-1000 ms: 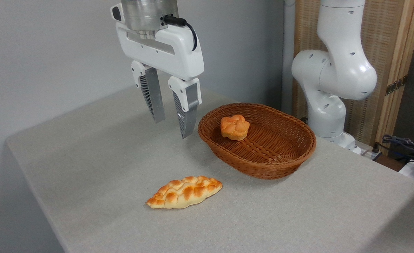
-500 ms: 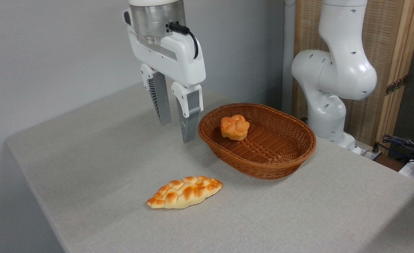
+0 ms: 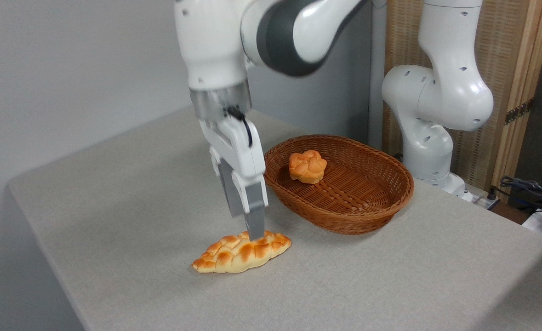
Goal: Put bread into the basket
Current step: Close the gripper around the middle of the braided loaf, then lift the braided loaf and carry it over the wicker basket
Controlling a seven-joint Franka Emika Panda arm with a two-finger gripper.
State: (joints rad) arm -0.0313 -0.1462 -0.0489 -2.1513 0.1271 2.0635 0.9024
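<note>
1. I see a pale grey wall (image 3: pixel 59 69) behind, with a slatted wooden screen (image 3: pixel 505 92) at the right.
2. The speckled grey desk (image 3: pixel 390 285) fills most of my view.
3. The basket (image 3: pixel 344 216) sits toward the desk's far right, holding a small round bun (image 3: pixel 307 166).
4. The bread (image 3: pixel 238 253) lies flat on the desk, in front of the basket and apart from it.
5. My claw (image 3: pixel 251 230) points down at the loaf's far side, with the front finger meeting its top; the claw is wide open.

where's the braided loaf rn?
The braided loaf lies on the table, front centre, left of and nearer than the basket, directly under the gripper.
</note>
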